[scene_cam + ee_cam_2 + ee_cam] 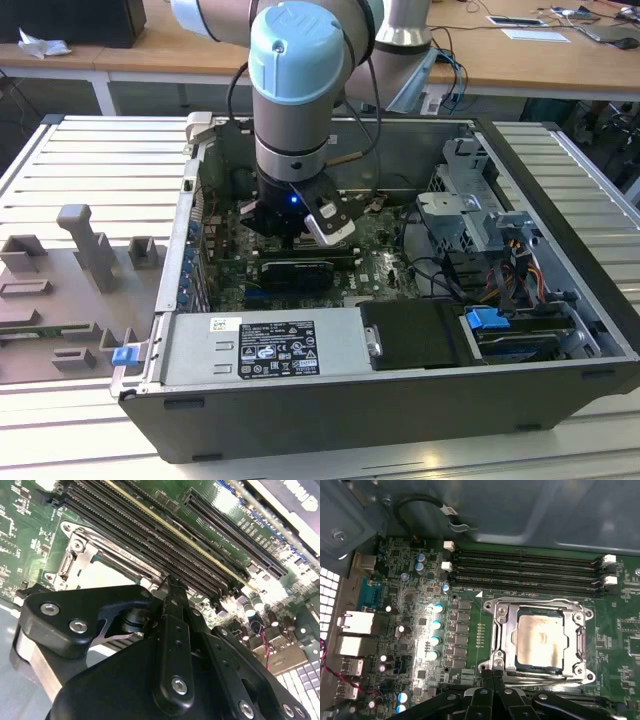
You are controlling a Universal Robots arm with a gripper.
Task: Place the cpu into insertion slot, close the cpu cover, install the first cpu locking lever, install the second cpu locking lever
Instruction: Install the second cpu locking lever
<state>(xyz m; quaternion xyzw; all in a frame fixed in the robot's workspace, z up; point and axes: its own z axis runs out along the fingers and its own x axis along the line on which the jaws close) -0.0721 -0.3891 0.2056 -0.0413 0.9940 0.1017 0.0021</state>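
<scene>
Inside an open computer case (pixel 330 400) on a ribbed metal surface (pixel 80 170), the arm's tool (pixel 493 679) hangs low over the motherboard (pixel 420 645), its two fingertips (pixel 500 680) pressed together with nothing between them, just beside one edge of the insertion slot (pixel 540 637). The cpu (pixel 540 639) already lies flat in that slot, its silver-grey top showing through the window of the cpu cover (pixel 501 630), which appears folded down over it as a bright metal frame. Judged from its look, the chip is light, rigid and smooth, and probably fragile underneath, so it would best be taken by its outer edges; the cover seems a thin, stiff, springy plate that should be pushed on its frame, never on the chip. Slim metal rods run along the sides of the frame, but whether these are the locking levers, and whether either is latched, cannot be made out. In the second wrist view the tool's black linkage (pixel 172 680) blocks most of the socket, leaving one corner of the cover (pixel 80 545) beside the long memory slots (pixel 150 545). In the exterior view the arm's wrist (pixel 300 110) and the tool (pixel 300 232) hide the socket, and whether the fingertips touch the frame cannot be told.
</scene>
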